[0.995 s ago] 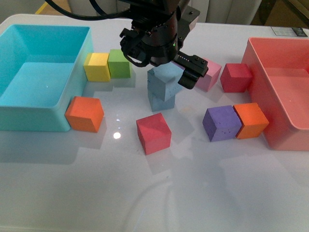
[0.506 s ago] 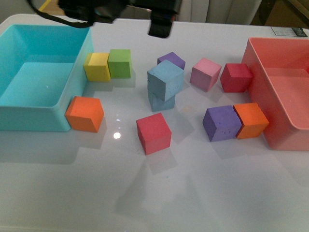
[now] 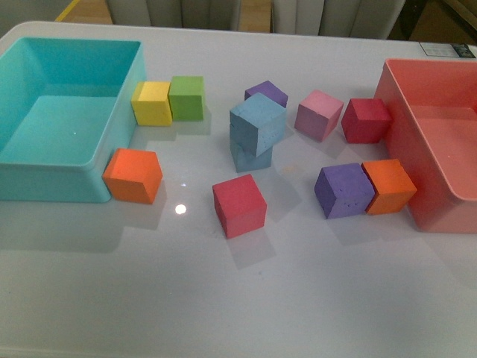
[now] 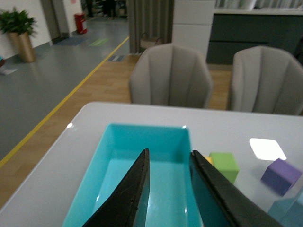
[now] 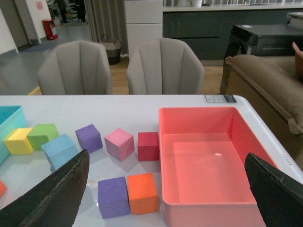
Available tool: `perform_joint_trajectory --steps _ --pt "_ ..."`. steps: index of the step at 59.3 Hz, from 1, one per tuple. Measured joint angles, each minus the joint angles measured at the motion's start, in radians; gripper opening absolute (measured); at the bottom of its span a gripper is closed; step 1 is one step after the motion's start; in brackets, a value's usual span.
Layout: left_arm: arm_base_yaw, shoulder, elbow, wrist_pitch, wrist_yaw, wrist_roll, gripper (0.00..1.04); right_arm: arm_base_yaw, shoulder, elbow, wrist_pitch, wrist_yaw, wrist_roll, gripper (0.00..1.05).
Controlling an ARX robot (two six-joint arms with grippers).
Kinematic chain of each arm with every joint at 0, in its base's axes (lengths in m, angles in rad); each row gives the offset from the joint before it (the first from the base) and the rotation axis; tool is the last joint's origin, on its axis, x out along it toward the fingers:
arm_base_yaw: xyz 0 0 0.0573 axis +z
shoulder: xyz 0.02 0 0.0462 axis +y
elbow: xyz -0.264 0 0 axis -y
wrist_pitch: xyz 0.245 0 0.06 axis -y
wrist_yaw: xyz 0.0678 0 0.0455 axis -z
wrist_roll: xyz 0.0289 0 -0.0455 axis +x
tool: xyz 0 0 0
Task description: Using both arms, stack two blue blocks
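Two speckled, matte foam blue blocks (image 3: 256,134) stand stacked mid-table, the upper cube twisted askew on the lower, between the turquoise bin (image 3: 45,160) and the pink bin (image 3: 395,112). The left gripper (image 4: 169,194) shows dark tapered fingers slightly apart, holding nothing; the right gripper (image 5: 165,194) is spread wide and empty, both clear of the stack.

Pale sky-blue, faintly speckled: upper blue block (image 3: 258,124) and lower blue block (image 3: 250,156). Turquoise bin (image 3: 119,112); salmon-pink bin (image 3: 395,112). Yellow cube (image 3: 151,103), green cube (image 3: 186,98). Orange cubes (image 3: 132,175) (image 3: 388,186). Red cubes (image 3: 239,205) (image 3: 365,120). Purple cubes (image 3: 343,190) (image 3: 266,94), the nearer one speckled. Pink cube (image 3: 318,115). Glossy white table (image 3: 238,298). Black left gripper (image 4: 169,189) and right gripper (image 5: 165,198).
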Motion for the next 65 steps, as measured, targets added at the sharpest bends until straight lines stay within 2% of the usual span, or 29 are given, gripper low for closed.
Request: perform_joint_trajectory --steps 8,19,24,65 --pt "0.009 -0.147 -0.116 -0.044 0.020 0.001 0.02 0.000 0.000 0.000 0.000 -0.002 0.000 0.96" --pt "0.009 -0.272 -0.161 -0.114 0.019 0.006 0.02 0.000 0.000 0.000 0.000 0.000 0.000 0.96" --pt "0.009 -0.286 -0.201 -0.078 0.018 0.006 0.02 0.000 0.000 0.000 0.000 0.000 0.000 0.96" --pt "0.009 -0.777 -0.229 -0.526 0.019 0.006 0.02 0.000 0.000 0.000 0.000 0.000 0.000 0.96"
